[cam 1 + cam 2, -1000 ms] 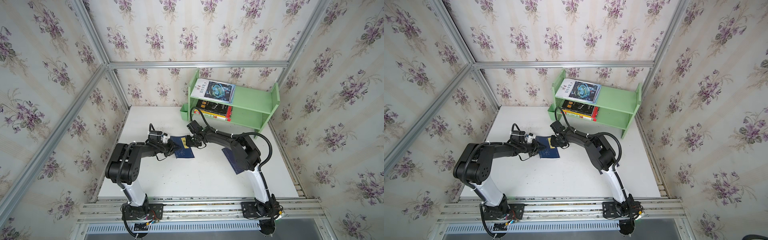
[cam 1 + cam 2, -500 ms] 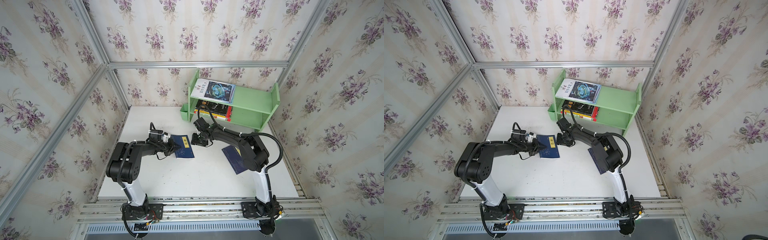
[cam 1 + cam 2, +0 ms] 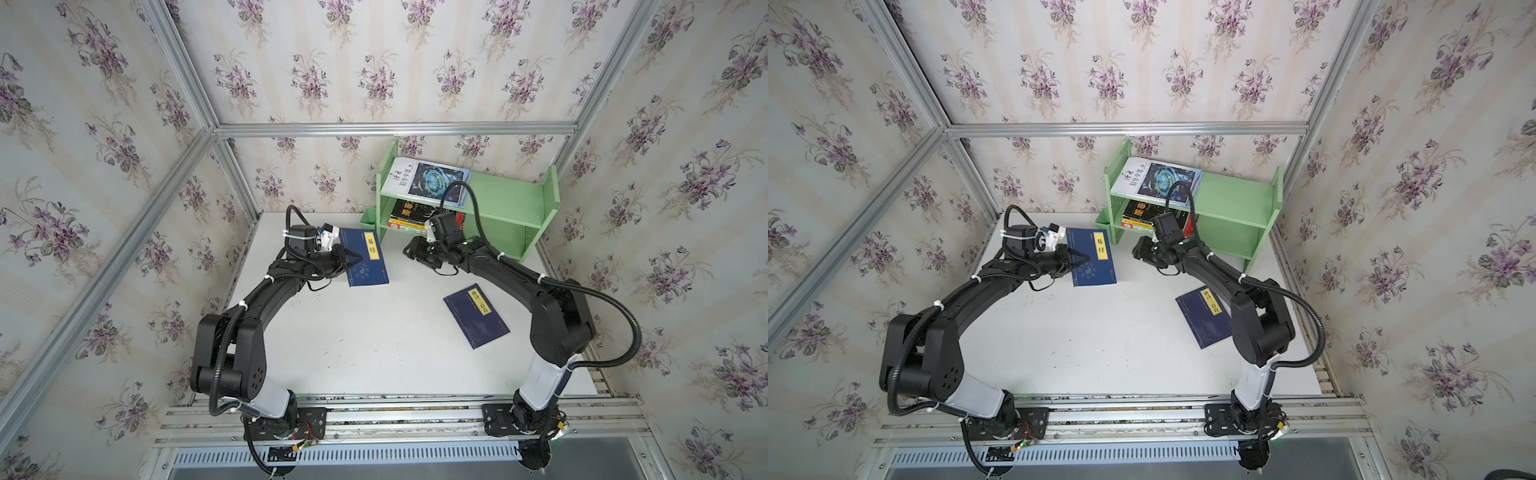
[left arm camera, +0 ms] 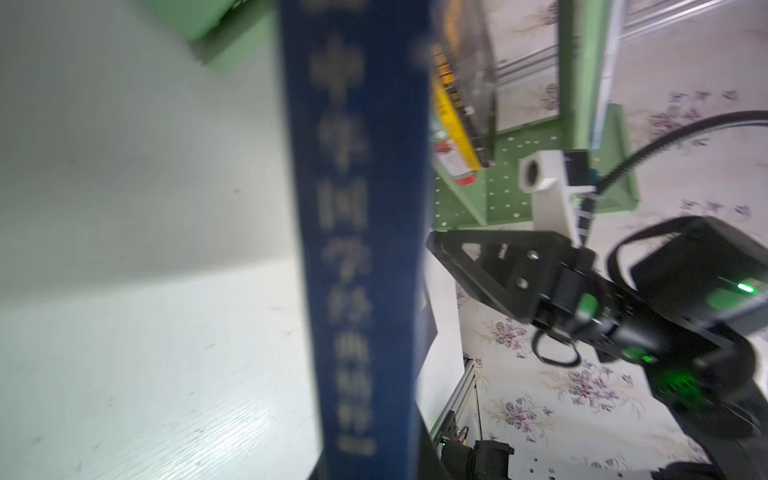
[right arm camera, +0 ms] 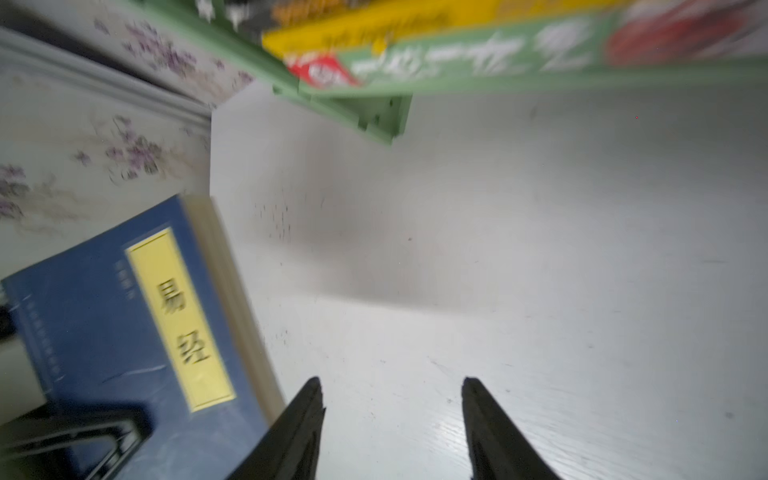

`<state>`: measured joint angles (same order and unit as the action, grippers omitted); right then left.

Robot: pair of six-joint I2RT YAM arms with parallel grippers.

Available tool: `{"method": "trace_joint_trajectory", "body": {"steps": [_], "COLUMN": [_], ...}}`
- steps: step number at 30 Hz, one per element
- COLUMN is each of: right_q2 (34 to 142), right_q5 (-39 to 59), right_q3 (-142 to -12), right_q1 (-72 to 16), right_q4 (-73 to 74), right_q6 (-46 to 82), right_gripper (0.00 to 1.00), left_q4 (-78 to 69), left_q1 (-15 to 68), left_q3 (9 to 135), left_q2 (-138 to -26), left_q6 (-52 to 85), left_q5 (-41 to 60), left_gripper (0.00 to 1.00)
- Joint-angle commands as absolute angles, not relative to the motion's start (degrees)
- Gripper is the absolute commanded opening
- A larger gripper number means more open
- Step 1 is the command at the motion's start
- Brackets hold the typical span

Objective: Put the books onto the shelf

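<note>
My left gripper [image 3: 352, 259] is shut on the left edge of a navy book with a yellow label [image 3: 365, 257], in front of the shelf's left end. Its blurred blue spine [image 4: 361, 249] runs down the middle of the left wrist view. My right gripper [image 3: 409, 251] stands open and empty just right of that book, its fingers [image 5: 303, 415] over bare table. A second navy book [image 3: 476, 316] lies flat by the right arm. The pale green shelf [image 3: 511, 199] holds a white-blue book [image 3: 428, 180] on top and a stack with a black book [image 3: 409, 212] on its lower tier.
The white table [image 3: 374, 340] is boxed in by flowered walls with aluminium rails. A small green cup [image 3: 368, 216] hangs on the shelf's left end. The right arm's cable [image 3: 473, 208] loops in front of the shelf's two tiers. The top tier's right half [image 3: 507, 195] is bare.
My right gripper has opened, let go of the navy book and drawn back to the right. The left gripper has closed tighter on the book's left edge and keeps it.
</note>
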<state>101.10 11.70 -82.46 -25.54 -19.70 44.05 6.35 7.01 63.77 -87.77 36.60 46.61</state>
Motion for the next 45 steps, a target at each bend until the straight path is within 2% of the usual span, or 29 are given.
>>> {"method": "trace_joint_trajectory", "body": {"steps": [1, 3, 6, 9, 13, 16, 20, 30, 34, 45], "right_q2": [96.5, 94.7, 91.9, 88.5, 87.1, 85.3, 83.2, 85.5, 87.7, 90.6], "right_q5": [7.7, 5.1, 5.5, 8.7, 12.2, 15.3, 16.7, 26.0, 28.3, 30.5], "right_q3": [-85.0, -88.0, -87.4, -82.7, -83.5, -81.3, -76.4, -71.4, -71.5, -74.0], "right_q1": [-24.6, -24.0, -22.7, -21.1, -20.7, -20.7, -20.7, -21.0, -21.2, -21.6], "right_q4": [-21.5, -25.1, -22.9, -16.1, -16.3, -10.6, -0.2, 25.2, 34.0, 39.1], "right_q6": [40.7, 37.4, 37.3, 41.9, 42.3, 44.4, 47.9, 57.1, 60.3, 62.0], "right_gripper": [0.51, 0.52, 0.56, 0.58, 0.61, 0.70, 0.74, 0.75, 0.74, 0.73], "left_q4": [6.3, 6.3, 6.2, 6.2, 4.3, -0.6, -11.6, -35.8, -36.7, -38.7], "left_q1": [6.9, 7.0, 7.0, 7.5, 9.5, 11.0, 13.2, 17.6, 19.1, 20.0], "left_q3": [68.0, 71.3, 75.8, 80.7, 85.5, 88.2, 90.9, 94.4, 95.5, 96.8], "left_q2": [-85.8, -84.6, -83.8, -84.1, -84.9, -87.0, -90.3, -99.5, -101.6, -105.3], "left_q6": [35.6, 36.7, 39.1, 41.7, 46.0, 51.7, 59.4, 75.7, 77.0, 81.1], "left_q5": [52.1, 53.0, 53.7, 52.8, 47.9, 45.4, 43.2, 34.0, 30.3, 27.0], "left_gripper": [0.10, 0.10, 0.10, 0.10, 0.09, 0.10, 0.11, 0.13, 0.13, 0.13]}}
